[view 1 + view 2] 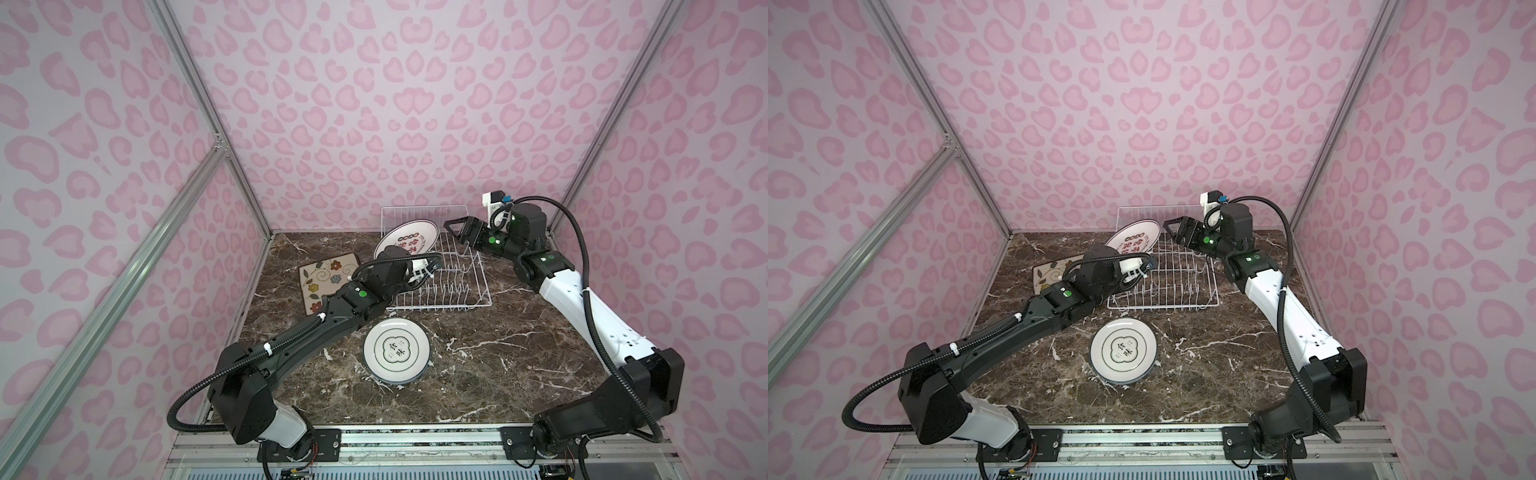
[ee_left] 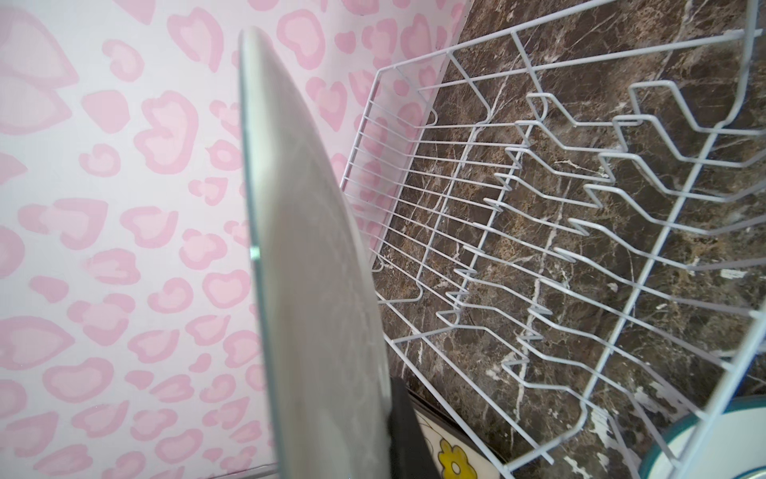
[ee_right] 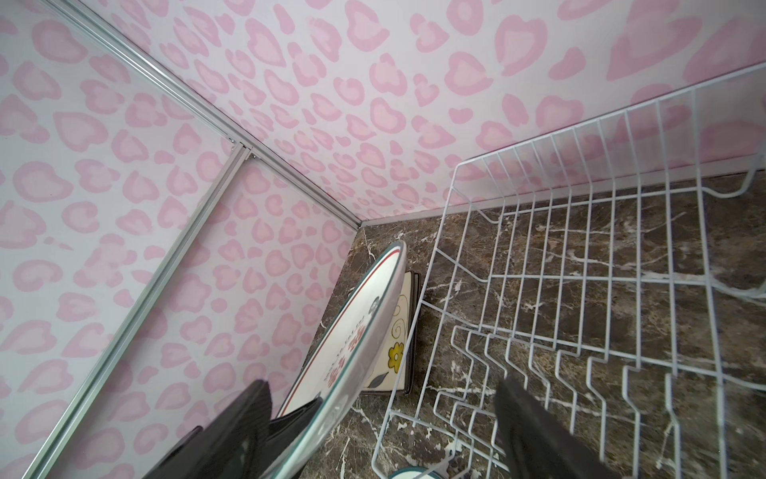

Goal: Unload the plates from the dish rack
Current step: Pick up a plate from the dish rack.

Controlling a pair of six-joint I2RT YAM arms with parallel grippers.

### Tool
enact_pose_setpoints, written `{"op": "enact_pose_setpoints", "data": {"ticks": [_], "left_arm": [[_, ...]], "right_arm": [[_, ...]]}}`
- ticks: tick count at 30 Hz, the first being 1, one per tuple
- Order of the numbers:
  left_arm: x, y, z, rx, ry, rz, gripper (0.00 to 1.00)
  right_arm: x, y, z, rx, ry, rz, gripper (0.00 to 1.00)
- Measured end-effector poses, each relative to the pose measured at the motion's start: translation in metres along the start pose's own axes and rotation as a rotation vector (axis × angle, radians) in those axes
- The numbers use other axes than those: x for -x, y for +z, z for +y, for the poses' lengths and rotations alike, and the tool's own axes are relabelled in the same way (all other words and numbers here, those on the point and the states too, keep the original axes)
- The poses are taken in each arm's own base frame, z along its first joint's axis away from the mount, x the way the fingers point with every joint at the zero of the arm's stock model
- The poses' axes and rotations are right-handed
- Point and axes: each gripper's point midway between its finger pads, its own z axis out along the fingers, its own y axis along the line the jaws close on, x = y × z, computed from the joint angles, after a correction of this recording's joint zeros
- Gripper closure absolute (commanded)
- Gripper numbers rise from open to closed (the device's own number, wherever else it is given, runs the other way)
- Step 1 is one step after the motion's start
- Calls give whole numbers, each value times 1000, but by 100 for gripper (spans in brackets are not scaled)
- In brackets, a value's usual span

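Brown marble bench (image 1: 498, 374), one white wire dish rack (image 1: 440, 308) at the back, plates beside and in front of it. The left jaws are clamped on the one round plate (image 1: 409, 239), tilted at the rack's left edge; it wants standing upright in the rack's slots. The round stack in front looks at least two deep and the square plates (image 1: 328, 274) beside the rack are an uncounted pile, while the right jaws hang open and empty over the rack's far side.
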Motion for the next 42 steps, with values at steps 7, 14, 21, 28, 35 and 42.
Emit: {"op": "enact_pose_setpoints", "data": {"ticks": [7,14,21,28,35,42], "left_arm": [[13,-1,-12,12,76,-31,97],[18,3,-18,25,123,-33,97],[19,6,-21,49,154,-32,97],[19,9,-19,82,179,-20,97],[16,11,-21,86,199,-7,82],[20,10,-20,85,117,-32,43]], "right_arm": [[-17,20,-6,-3,21,69,28],[-23,29,-7,-11,50,108,42],[-32,34,-12,-35,87,169,59],[-34,34,-19,-66,137,182,80],[-38,36,-27,-91,205,191,100],[-33,34,-21,-41,173,170,100]]}}
